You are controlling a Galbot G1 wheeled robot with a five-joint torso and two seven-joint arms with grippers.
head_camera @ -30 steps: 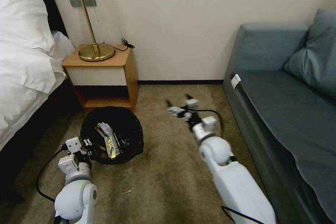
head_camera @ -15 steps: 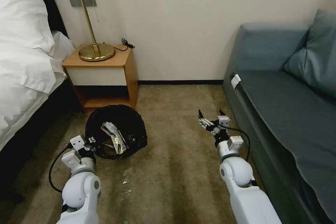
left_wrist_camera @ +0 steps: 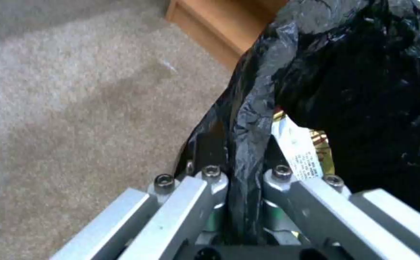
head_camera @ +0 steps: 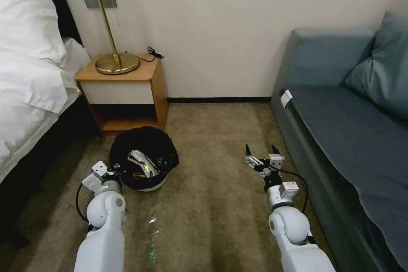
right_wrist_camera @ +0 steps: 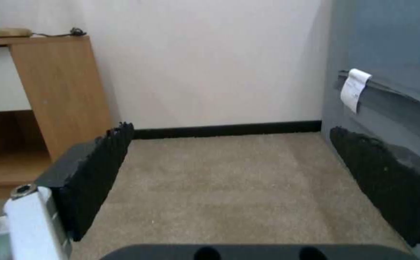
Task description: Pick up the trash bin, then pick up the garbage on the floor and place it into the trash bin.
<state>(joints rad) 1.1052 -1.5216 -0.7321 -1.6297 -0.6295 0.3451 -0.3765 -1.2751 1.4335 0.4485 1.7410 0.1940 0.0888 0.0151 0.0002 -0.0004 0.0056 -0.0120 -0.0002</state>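
Black bag rim of the bin (head_camera: 144,159), lower left of frame, is pinched in my left gripper (left_wrist_camera: 241,180), a wrapper (head_camera: 142,162) already inside; my right gripper (head_camera: 260,153) hangs wide open, empty, no litter visible on the carpet (head_camera: 212,204).

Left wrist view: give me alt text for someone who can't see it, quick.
The left gripper is shut on the trash bin, its fingers pinching the black bag folded over the rim. A printed snack wrapper shows inside the bin; tan carpet and the wooden nightstand lie beyond.
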